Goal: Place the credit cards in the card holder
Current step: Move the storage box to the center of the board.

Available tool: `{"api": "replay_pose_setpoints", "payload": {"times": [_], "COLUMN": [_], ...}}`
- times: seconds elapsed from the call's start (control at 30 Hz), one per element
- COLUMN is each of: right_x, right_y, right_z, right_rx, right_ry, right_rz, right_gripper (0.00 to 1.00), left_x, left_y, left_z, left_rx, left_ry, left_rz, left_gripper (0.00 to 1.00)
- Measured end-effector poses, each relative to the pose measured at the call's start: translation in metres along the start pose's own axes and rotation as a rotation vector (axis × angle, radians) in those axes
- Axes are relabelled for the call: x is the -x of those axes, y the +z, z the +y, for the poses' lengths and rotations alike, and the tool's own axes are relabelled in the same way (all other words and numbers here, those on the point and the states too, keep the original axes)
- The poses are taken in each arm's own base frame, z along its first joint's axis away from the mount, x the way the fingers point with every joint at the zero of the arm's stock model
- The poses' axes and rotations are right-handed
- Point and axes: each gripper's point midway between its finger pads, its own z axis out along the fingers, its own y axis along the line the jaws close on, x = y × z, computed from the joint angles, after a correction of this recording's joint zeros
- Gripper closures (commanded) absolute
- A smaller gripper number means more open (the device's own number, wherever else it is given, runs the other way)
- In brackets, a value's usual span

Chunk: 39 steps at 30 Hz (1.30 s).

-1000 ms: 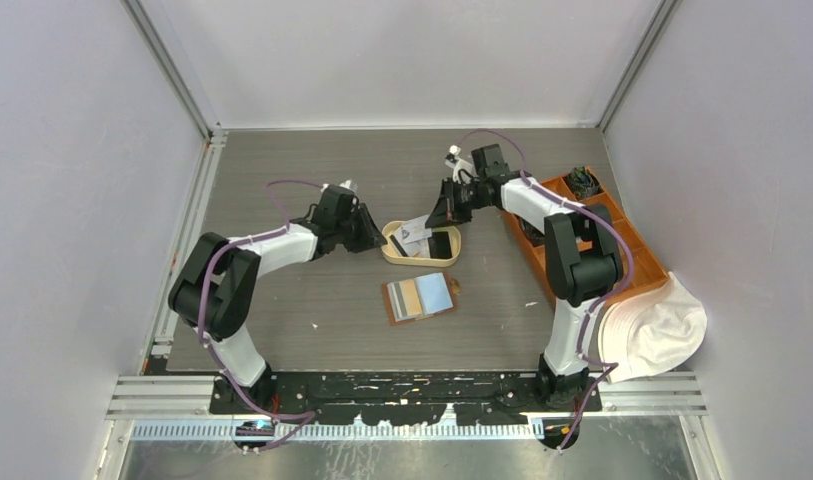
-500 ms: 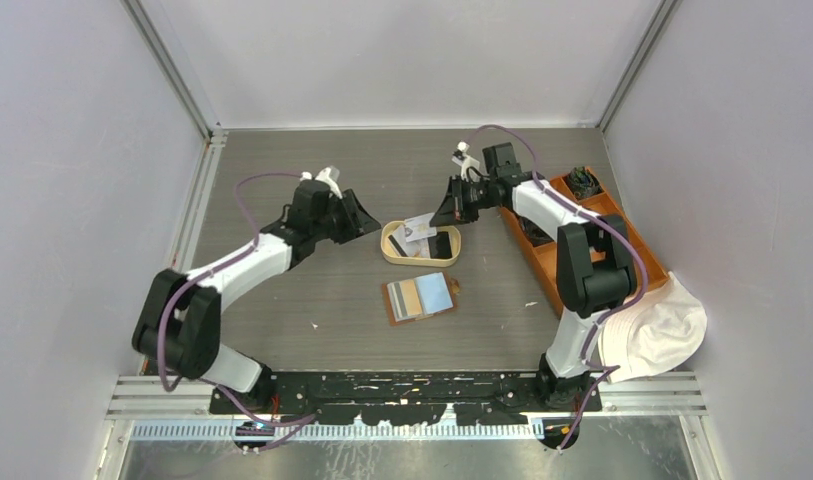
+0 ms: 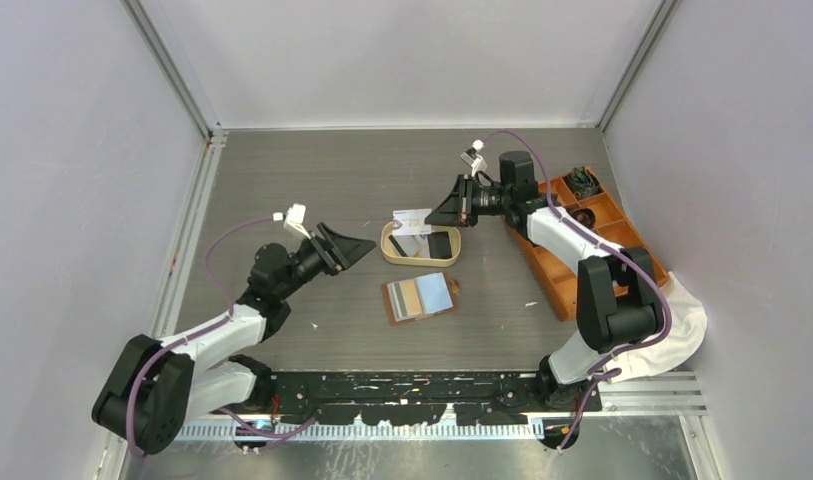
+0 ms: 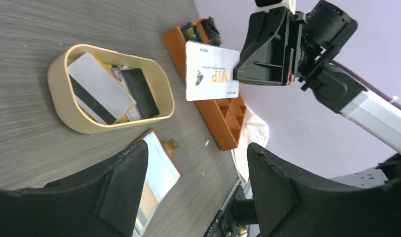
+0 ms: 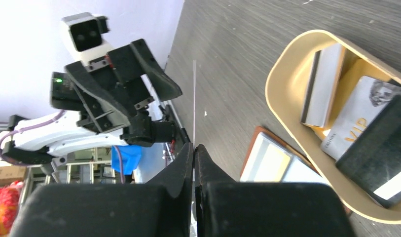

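Observation:
My right gripper (image 3: pixel 439 214) is shut on a white VIP credit card (image 3: pixel 412 219) and holds it in the air above the far rim of the cream oval tray (image 3: pixel 385 244). The left wrist view shows the card's face (image 4: pixel 211 71); the right wrist view shows only its edge (image 5: pixel 194 98). Several more cards lie in the tray (image 4: pixel 57 79), among them a grey one (image 4: pixel 97 94) and a black one (image 4: pixel 141 91). The brown card holder (image 3: pixel 419 298) lies open on the table near the tray, with cards in its slots. My left gripper (image 3: pixel 350 246) is open and empty, left of the tray.
An orange compartmented box (image 3: pixel 582 240) stands along the right side, behind my right arm. A white cloth hat (image 3: pixel 662 330) lies at the near right corner. Walls close in the table on three sides.
My left arm has lifted its gripper higher, still near the tray. My right gripper has lifted the white card up out of the tray.

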Motion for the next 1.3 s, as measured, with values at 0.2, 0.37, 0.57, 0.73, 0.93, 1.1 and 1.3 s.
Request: {"api": "replay_pose_setpoints", "payload": {"times": [0.2,0.37,0.57,0.73,0.93,1.1,1.3], "right_x": [0.008,0.016,0.020,0.016,0.009,0.000,-0.018], "right_y": [-0.002,-0.005,-0.006,-0.003,0.002,0.001,-0.012], "right_z": [0.023,0.039,0.054,0.063,0.072,0.065,0.056], "right_rx": [0.091,0.145,0.190,0.213,0.240,0.214,0.121], "right_ry": [0.025,0.021,0.013,0.005,-0.013,-0.077,-0.470], "right_rz": [-0.050,-0.080,-0.094,-0.080,-0.054,-0.020,0.126], "right_gripper": [0.99,0.99,0.99,0.99,0.98,0.45,0.26], "left_x": [-0.005,-0.003,0.010,0.028,0.037,0.035,0.029], "left_y": [-0.001,0.011,0.036,0.053,0.061,0.058,0.033], "left_z": [-0.015,-0.038,-0.050,-0.064,-0.072,-0.072,-0.073], "left_rx": [-0.131,-0.223,-0.267,-0.305,-0.330,-0.337,-0.354], "left_ry": [-0.086,-0.107,-0.128,-0.127,-0.132,-0.093,0.062], "left_rz": [-0.064,-0.097,-0.144,-0.190,-0.210,-0.191,-0.047], "left_gripper": [0.29,0.31,0.37,0.59,1.00,1.00,1.00]}}
